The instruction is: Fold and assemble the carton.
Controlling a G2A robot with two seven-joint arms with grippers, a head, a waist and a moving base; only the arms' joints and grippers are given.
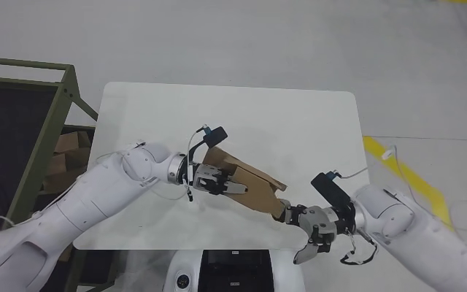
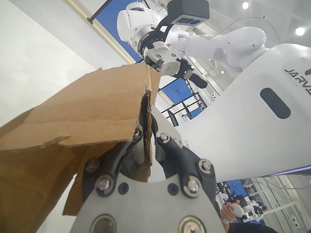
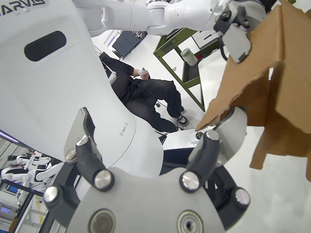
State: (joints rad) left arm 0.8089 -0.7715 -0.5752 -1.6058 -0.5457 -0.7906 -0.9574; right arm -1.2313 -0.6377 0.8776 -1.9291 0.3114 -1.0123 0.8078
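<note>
Now, one carton, partly hidden by your two grippers.
Left gripper pinches an edge; right gripper gapes wide beside it.

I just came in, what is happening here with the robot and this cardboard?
The robot is working on a brown carton over the white table. Its left claw is shut on one edge of the cardboard and holds it. The right claw is open at the opposite end, with one finger against the cardboard. The carton is only partly folded, not yet a closed box.
</note>
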